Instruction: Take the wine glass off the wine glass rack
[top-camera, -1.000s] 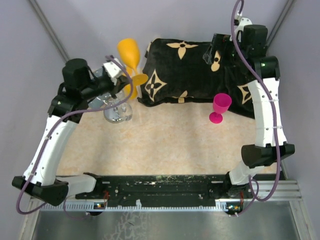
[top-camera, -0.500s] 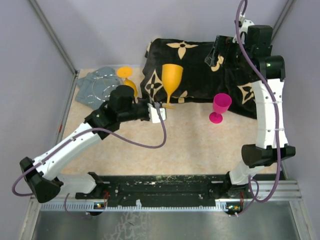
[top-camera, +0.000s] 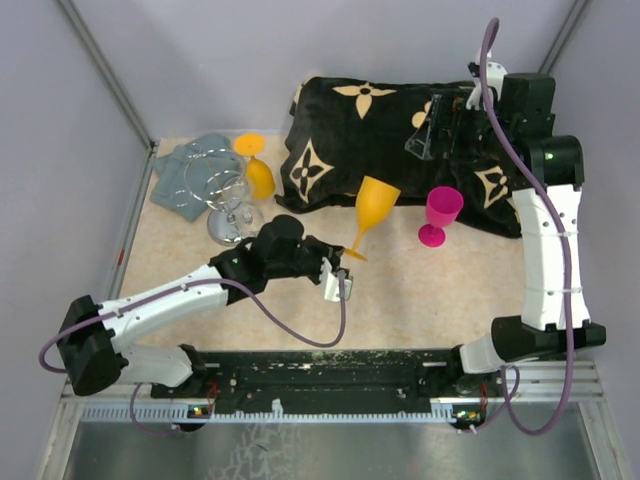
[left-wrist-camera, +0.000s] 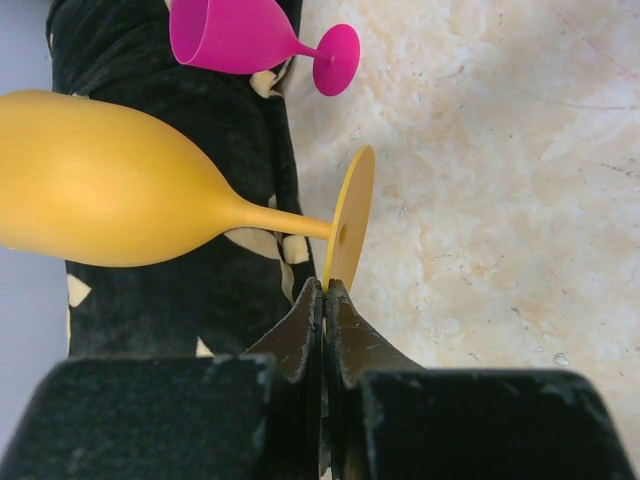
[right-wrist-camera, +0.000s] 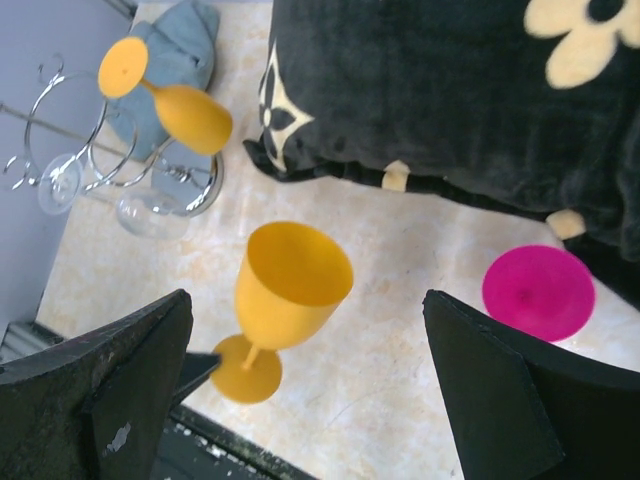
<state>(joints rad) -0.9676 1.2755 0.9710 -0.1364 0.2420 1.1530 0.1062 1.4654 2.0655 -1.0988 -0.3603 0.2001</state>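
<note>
My left gripper (top-camera: 338, 265) is shut on the rim of the foot (left-wrist-camera: 350, 215) of an orange wine glass (top-camera: 375, 205). It holds the glass tilted over the beige table, just in front of the black cloth. From the right wrist, that wine glass (right-wrist-camera: 290, 280) shows open-mouthed from above. The chrome wine glass rack (top-camera: 222, 190) stands at the left rear, well away from the held glass. A second orange glass (top-camera: 257, 175) hangs on the rack, and a clear glass (right-wrist-camera: 150, 215) is there too. My right gripper (top-camera: 432, 130) hangs open and empty above the black cloth.
A pink wine glass (top-camera: 440, 212) stands upright right of the held glass, at the edge of the black cloth with beige flowers (top-camera: 360, 140). A grey-blue cloth (top-camera: 190, 165) lies under and behind the rack. Grey walls close in both sides.
My left gripper has carried the orange wine glass from the rack at the left rear, rightward and toward the front, to the table's middle. The right arm has shifted only slightly.
</note>
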